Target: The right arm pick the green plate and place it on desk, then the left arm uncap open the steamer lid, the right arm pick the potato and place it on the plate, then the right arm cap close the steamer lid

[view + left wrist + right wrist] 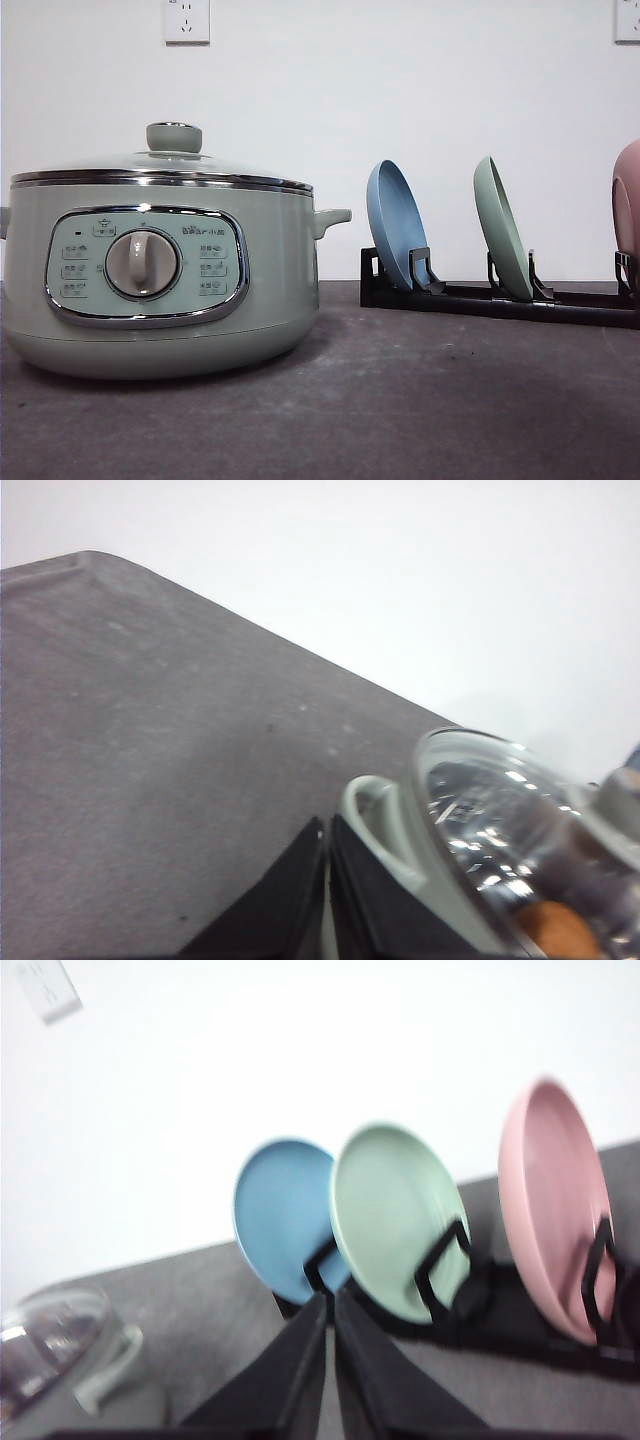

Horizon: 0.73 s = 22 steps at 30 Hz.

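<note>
- Green and round, the steamer [150, 290] sits on the dark grey counter [400, 400], on the left in the front view.
- Its glass lid [160, 160] is on top and closed, with a green knob [174, 137] in the middle.
- An orange-brown potato [560, 930] shows through the glass in the left wrist view. It lies inside the steamer.
- A black rack [500, 298] stands on the counter to the right of the steamer, well apart from it.
- Three plates stand on edge in the rack, each in its own slot.
- The blue plate [397, 225] is nearest the steamer.
- The green plate [500, 228] is in the middle slot, between the blue one and the pink plate [628, 205].
- Only part of the pink plate shows at the edge of the front view.
- The right end effector [327, 1320] is clenched and holds nothing. It hangs in front of the rack, apart from the plates, and points between the blue plate and the green plate.
- The left end effector [325, 845] is clenched too and holds nothing. It is near the steamer's side handle [375, 815].
- Neither arm shows in the front view.
- A white wall [400, 90] stands behind everything, with a white socket [187, 20] high on it.
</note>
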Available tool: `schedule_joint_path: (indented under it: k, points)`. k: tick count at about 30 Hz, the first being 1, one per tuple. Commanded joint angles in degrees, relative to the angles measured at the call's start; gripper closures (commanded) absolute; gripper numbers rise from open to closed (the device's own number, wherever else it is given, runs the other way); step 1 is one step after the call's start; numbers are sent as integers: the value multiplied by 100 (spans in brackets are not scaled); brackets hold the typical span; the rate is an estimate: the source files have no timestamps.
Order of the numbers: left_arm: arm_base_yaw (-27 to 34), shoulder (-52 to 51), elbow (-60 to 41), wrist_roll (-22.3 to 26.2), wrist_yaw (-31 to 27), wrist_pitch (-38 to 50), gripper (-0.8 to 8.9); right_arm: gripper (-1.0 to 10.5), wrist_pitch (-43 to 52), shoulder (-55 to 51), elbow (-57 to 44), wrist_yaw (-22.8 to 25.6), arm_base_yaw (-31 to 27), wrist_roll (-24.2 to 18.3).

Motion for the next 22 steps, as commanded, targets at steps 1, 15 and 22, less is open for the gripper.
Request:
schedule_joint_path:
  k: [1,15,22]
  points:
    - [7,238,507,7,175,-92,804,935,2,219,433,15,-13,-15]
    - [0,2164,2852,1211,1670,-1534,804,935,-1694,2308,2916,-767,-11,-1058]
    - [-22,3119,3818,1921,2533,-2577,804,935,-3029,3394,4054,-1307,33,-1727]
